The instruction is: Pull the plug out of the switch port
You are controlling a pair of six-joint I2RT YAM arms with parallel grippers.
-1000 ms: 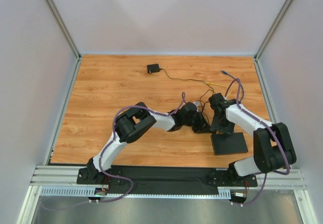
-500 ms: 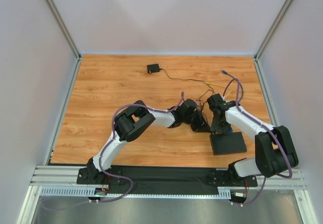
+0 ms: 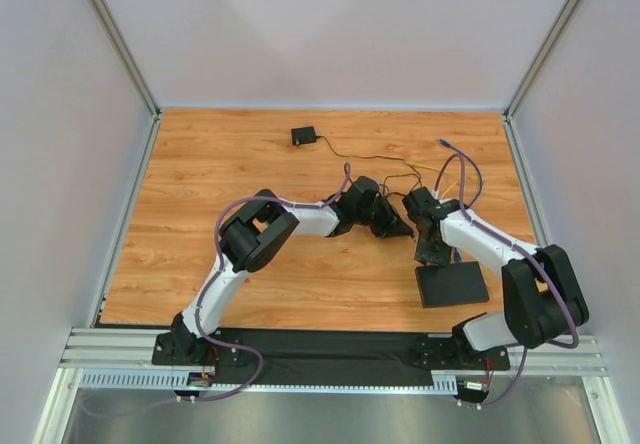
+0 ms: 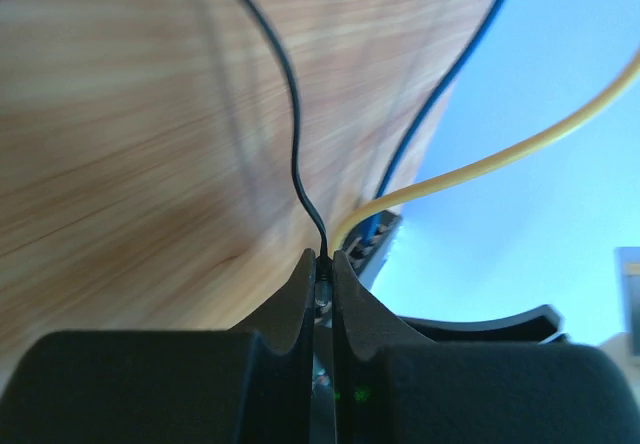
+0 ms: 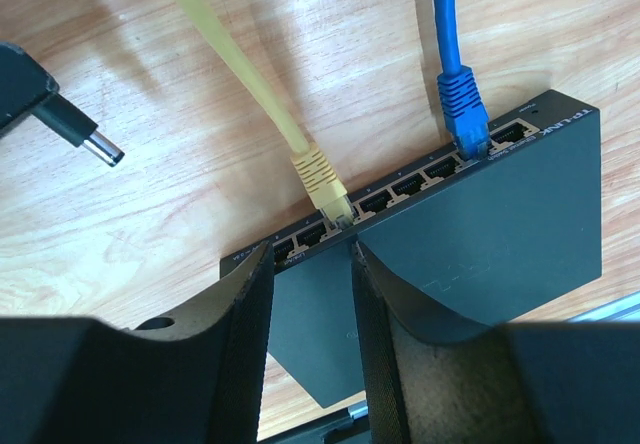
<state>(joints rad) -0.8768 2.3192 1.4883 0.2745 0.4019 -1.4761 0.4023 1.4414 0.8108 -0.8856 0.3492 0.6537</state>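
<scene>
Switch (image 5: 500,224) position: flat on the wooden worktop (image 3: 220,184), toward its front right. The port row (image 5: 405,186) faces away from the arm bases. A yellow plug (image 5: 322,182) sits in a port near the middle of the row, and a blue plug (image 5: 462,104) sits in a port near one end. The barrel plug (image 5: 85,136) is clear of the switch, over bare wood to one side, with its metal tip pointing toward the housing.

Left end effector (image 4: 323,259): closed on the thin black cord (image 4: 292,114), which leaves the fingertips and curves away over the wood.

Right end effector (image 5: 310,249): jaws partly apart, fingers over the switch's top face at the port edge, nothing clamped between them (contact with the housing cannot be determined).

A small black adapter (image 3: 304,136) lies well apart, toward the far side.
</scene>
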